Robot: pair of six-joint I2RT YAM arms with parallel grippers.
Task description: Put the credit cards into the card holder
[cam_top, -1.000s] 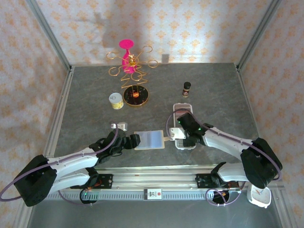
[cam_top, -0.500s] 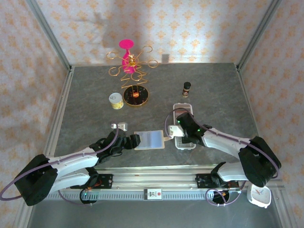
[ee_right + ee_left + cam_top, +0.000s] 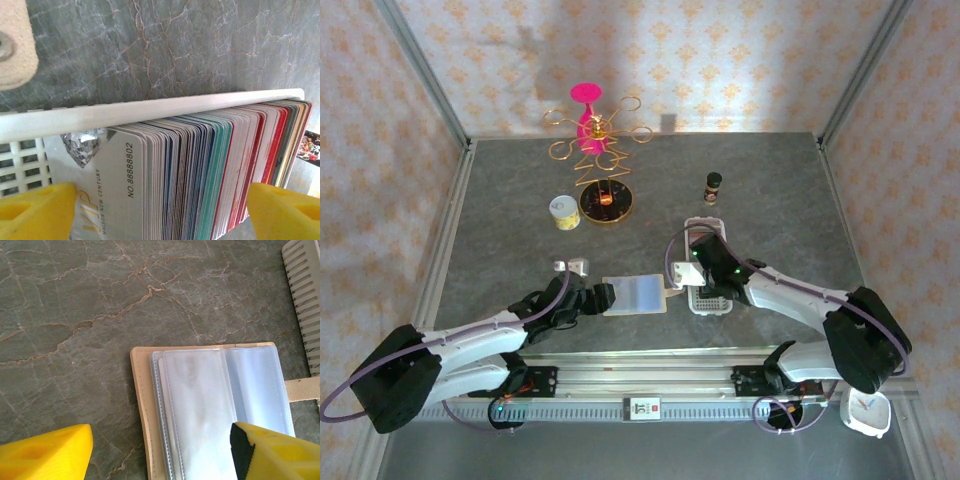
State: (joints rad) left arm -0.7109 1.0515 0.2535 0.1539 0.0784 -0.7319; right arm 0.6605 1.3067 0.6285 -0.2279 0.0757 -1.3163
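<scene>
- Card holder [image 3: 210,405] lay opened flat on the table [image 3: 75,315], clear sleeves up. It was straight ahead of the left gripper [image 3: 160,447], its near end reaching in between the fingers.
- White tray [image 3: 150,112] sat under the right gripper [image 3: 160,205], with the credit cards [image 3: 200,170] packed on edge inside it, between that gripper's fingers.
- Left gripper was spread wide, gripping nothing.
- Right gripper was also wide apart, straddling the cards without pinching any.

The top camera looks down from high on the whole table [image 3: 500,220]; both wrist cameras look close, sharing holder [image 3: 200,400] and tray [image 3: 150,107].
</scene>
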